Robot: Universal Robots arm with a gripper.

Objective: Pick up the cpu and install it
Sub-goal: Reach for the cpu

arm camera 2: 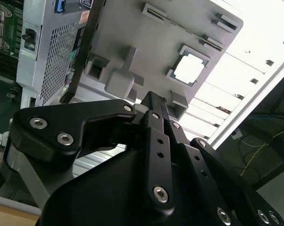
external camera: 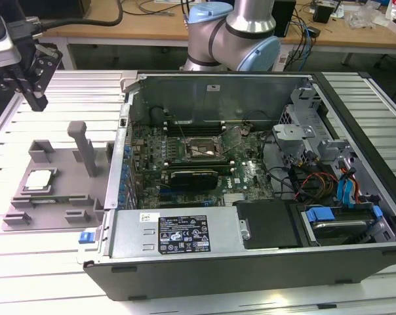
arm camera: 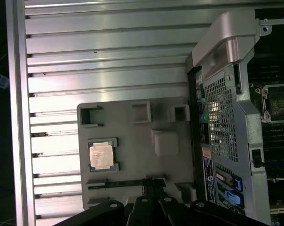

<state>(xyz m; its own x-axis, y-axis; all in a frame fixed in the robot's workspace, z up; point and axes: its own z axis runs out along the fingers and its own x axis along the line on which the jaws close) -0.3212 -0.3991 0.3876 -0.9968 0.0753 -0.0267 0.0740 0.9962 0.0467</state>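
Slatted table [external camera: 27,262]: grey tray [external camera: 67,178], computer case [external camera: 250,269].

I see the cpu [external camera: 39,181] lying in the tray [external camera: 67,187], which sits toward the table's [external camera: 27,262] edge on the exterior view's left, just beside the open computer case [external camera: 263,269].

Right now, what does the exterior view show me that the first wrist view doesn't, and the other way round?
Exterior view: the robot arm's joints, the whole open computer case with its power supply and blue drive caddy, and a wooden workbench behind.

First wrist view: the case's perforated rear panel face-on.

Both: the grey tray, the cpu lying in it, the gripper apart from the cpu, and the slatted metal table.
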